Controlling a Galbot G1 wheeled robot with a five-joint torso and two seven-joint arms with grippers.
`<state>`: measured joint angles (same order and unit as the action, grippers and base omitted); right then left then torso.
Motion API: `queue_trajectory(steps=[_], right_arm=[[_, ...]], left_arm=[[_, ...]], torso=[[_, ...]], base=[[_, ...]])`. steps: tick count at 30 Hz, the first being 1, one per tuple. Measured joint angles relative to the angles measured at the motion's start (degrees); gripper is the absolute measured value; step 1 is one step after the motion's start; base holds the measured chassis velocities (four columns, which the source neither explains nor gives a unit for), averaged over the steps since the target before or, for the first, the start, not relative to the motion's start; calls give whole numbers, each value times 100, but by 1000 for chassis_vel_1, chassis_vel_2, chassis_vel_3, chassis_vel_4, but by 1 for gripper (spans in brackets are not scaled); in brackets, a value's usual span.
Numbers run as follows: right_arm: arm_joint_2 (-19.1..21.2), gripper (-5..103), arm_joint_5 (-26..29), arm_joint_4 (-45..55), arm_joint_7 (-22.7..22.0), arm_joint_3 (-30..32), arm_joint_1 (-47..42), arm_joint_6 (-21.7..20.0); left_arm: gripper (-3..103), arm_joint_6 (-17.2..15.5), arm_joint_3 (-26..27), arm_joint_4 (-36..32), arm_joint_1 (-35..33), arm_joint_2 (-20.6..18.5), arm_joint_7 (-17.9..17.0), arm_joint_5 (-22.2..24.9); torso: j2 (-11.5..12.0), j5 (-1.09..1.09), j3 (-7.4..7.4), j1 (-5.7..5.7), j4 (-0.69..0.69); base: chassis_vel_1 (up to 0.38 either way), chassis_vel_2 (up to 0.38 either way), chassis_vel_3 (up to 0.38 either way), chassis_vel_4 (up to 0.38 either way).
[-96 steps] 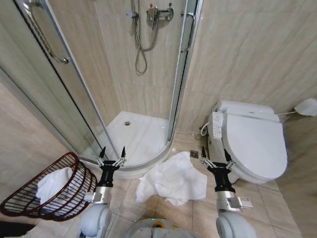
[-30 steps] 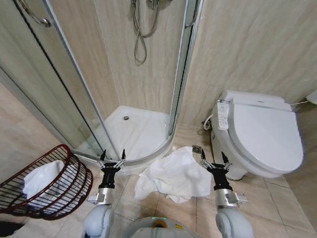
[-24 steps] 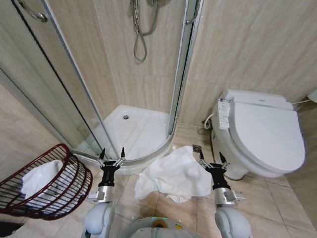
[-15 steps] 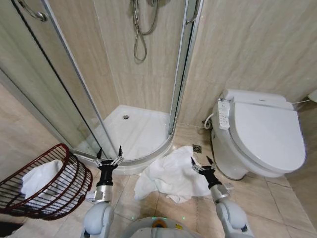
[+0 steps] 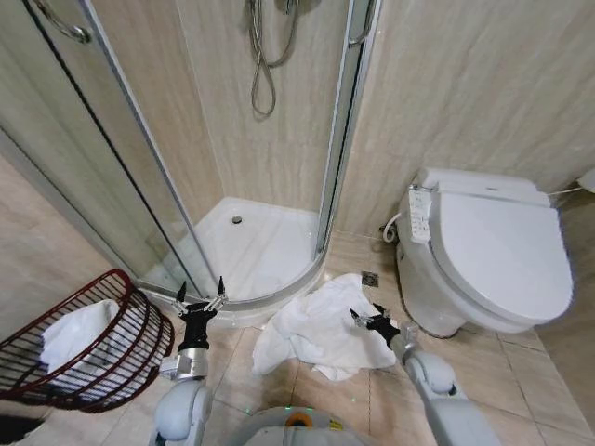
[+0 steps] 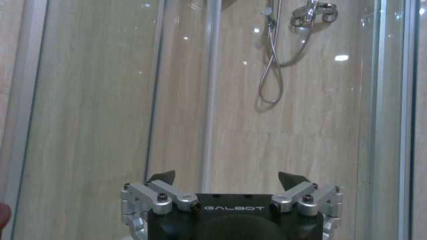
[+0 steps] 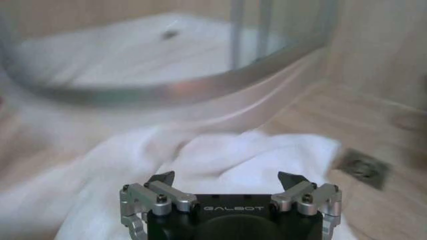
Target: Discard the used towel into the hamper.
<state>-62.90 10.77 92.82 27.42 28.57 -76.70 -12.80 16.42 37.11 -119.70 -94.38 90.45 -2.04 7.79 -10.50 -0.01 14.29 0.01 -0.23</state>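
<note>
A crumpled white towel [image 5: 321,325] lies on the tiled floor between the shower base and the toilet; the right wrist view shows the towel [image 7: 220,160] close ahead. My right gripper [image 5: 366,316] is open, tipped forward and low over the towel's right part. The hamper [image 5: 112,372], a dark red-brown openwork basket, stands at the lower left with another white towel [image 5: 74,339] inside. My left gripper [image 5: 198,296] is open and points upward beside the hamper, facing the shower glass [image 6: 200,100].
A curved shower base [image 5: 251,251] with glass panels and a metal rail stands straight ahead. A white toilet [image 5: 488,251] with closed lid sits at right. A floor drain [image 5: 370,278] lies beside the towel. Beige tiled walls close the space.
My right gripper has tilted forward and down toward the towel, moving left over it. The left gripper has stayed nearly still. The head view tilted earlier.
</note>
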Motion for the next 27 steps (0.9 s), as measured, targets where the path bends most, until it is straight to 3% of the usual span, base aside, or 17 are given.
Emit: queue_trajectory(steps=[2, 5, 7, 10, 15, 17, 27], right_arm=[[168, 100, -362, -160, 480, -125, 84, 156], [258, 100, -534, -393, 739, -316, 270, 344], [300, 100, -750, -680, 883, -540, 503, 767], [346, 100, -1096, -918, 929, -792, 722, 1077], [342, 100, -1679, -1386, 1059, -1248, 1138, 1247], [300, 100, -1796, -1798, 1149, -1454, 1405, 1583], [-25, 100, -2026, -2953, 1311, -1577, 2054, 2026]], left_arm=[[100, 0, -28, 33, 5, 61, 4, -76], [100, 15, -45, 51, -3, 104, 6, -139], [100, 49, -45, 52, -41, 129, 6, -170], [100, 86, -37, 51, -93, 130, 6, -170], [100, 149, -25, 71, -130, 132, 6, -159], [100, 160, -29, 91, -127, 159, 6, -170], [100, 168, 2, 166, -95, 171, 6, -168]], torso=[[-2, 0, 2, 0, -1], [-5, 1, 4, 0, 0], [-6, 3, 6, 0, 1], [-8, 1, 7, 0, 2], [-11, 0, 9, 0, 1], [-12, 2, 11, 0, 1], [-17, 0, 13, 0, 0]], base=[[0, 0, 0, 0], [0, 0, 0, 0], [0, 0, 0, 0], [0, 0, 0, 0], [0, 0, 0, 0], [0, 0, 0, 0], [0, 0, 0, 0]])
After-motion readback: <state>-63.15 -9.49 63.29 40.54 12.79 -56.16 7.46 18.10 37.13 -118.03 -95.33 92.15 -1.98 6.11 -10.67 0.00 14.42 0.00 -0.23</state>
